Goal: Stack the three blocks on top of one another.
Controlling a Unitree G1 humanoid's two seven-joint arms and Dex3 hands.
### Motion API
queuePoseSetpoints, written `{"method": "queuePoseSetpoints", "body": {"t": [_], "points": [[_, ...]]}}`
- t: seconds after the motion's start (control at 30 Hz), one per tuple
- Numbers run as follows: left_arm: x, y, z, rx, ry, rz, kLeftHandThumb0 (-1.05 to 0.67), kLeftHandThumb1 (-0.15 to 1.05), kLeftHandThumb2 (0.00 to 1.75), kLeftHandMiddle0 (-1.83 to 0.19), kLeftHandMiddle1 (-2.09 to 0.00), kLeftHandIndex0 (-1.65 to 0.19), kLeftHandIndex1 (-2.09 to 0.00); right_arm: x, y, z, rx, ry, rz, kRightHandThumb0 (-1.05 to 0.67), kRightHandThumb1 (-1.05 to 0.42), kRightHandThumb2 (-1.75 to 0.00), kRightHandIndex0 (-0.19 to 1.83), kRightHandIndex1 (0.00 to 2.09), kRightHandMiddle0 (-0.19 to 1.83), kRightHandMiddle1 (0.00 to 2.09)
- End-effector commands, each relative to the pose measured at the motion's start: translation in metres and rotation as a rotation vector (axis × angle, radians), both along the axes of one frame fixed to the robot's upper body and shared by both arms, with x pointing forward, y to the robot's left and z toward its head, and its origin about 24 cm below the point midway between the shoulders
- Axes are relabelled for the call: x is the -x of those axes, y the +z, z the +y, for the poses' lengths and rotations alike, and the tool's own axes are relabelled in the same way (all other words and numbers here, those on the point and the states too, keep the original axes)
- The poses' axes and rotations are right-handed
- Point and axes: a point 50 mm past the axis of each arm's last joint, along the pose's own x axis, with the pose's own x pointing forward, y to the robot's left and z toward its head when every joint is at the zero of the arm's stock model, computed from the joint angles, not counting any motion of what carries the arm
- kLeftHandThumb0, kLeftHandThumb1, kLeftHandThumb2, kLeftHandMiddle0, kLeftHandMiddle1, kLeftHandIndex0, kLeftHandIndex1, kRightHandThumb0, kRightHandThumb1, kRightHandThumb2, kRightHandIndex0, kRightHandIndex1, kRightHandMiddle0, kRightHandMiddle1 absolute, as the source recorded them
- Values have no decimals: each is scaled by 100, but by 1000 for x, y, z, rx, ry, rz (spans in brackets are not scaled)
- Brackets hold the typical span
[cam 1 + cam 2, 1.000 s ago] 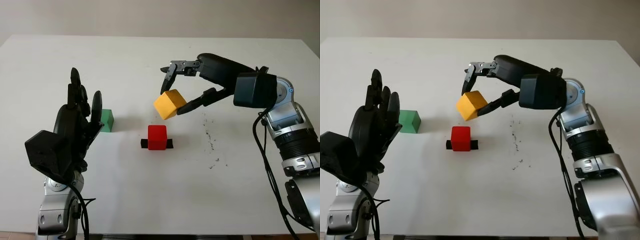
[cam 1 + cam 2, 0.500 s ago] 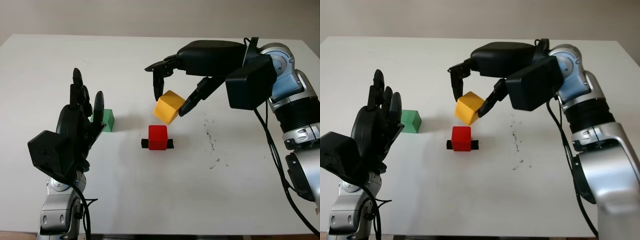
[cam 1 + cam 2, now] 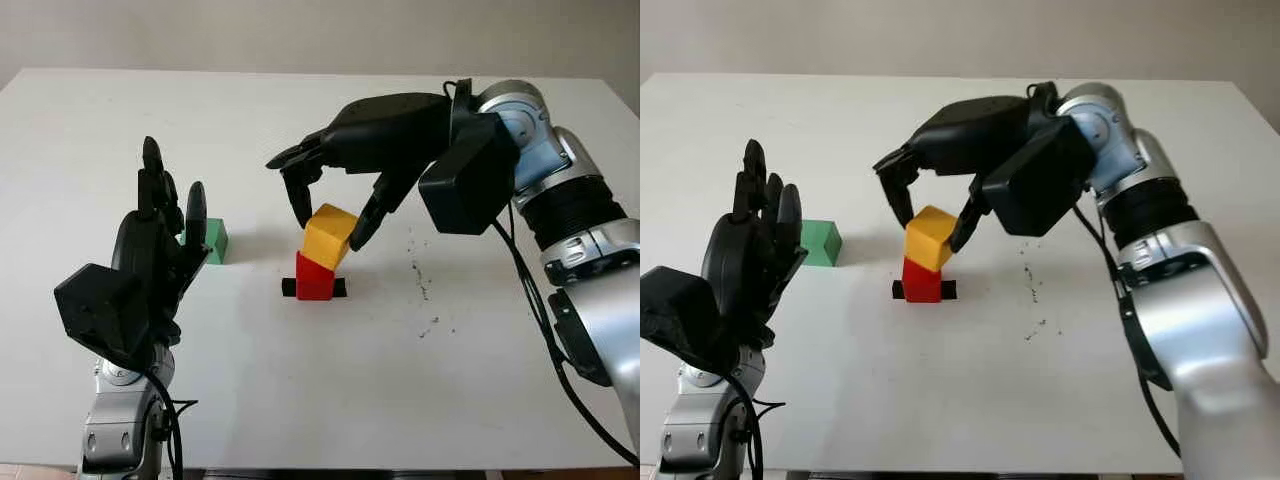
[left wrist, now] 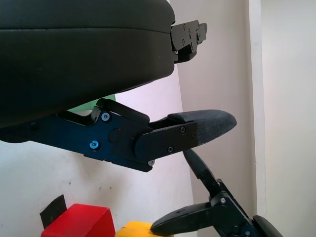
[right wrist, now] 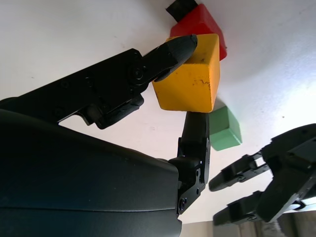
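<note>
My right hand (image 3: 328, 213) is shut on the yellow block (image 3: 329, 236), which is held tilted above the red block (image 3: 314, 281) at the table's middle. In the right wrist view the yellow block (image 5: 190, 81) is pinched between black fingers (image 5: 175, 49) just over the red block (image 5: 207, 27). The red block stands on a strip of black tape (image 3: 289, 288). A green block (image 3: 214, 241) lies to the left, partly behind my left hand (image 3: 165, 215), which is raised and open near it.
The white table (image 3: 330, 380) has dark specks (image 3: 420, 280) to the right of the red block. Its far edge meets a pale wall.
My right hand has swung left, carrying the yellow block from above-right of the red block to above it. The left hand has stayed where it was.
</note>
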Motion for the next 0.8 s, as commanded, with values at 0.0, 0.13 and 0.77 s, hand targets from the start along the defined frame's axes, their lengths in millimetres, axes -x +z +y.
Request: {"method": "queuePoseSetpoints", "body": {"t": [0.0,0.13,0.77], "points": [[3,2,-1,6,7,-11,-64,105,63,19,0,19,0,1,6,6,-8,19,-30,-50,-96,-5,20,5,36,151],[4,1,-2,5,10,-11,-64,105,63,19,0,19,0,1,1,10,-6,28,-29,-48,-96,-5,18,4,35,149],[4,0,-1,7,9,-11,-63,105,64,19,0,19,0,0,-5,11,-4,33,-58,-42,-97,-5,17,5,30,154]]}}
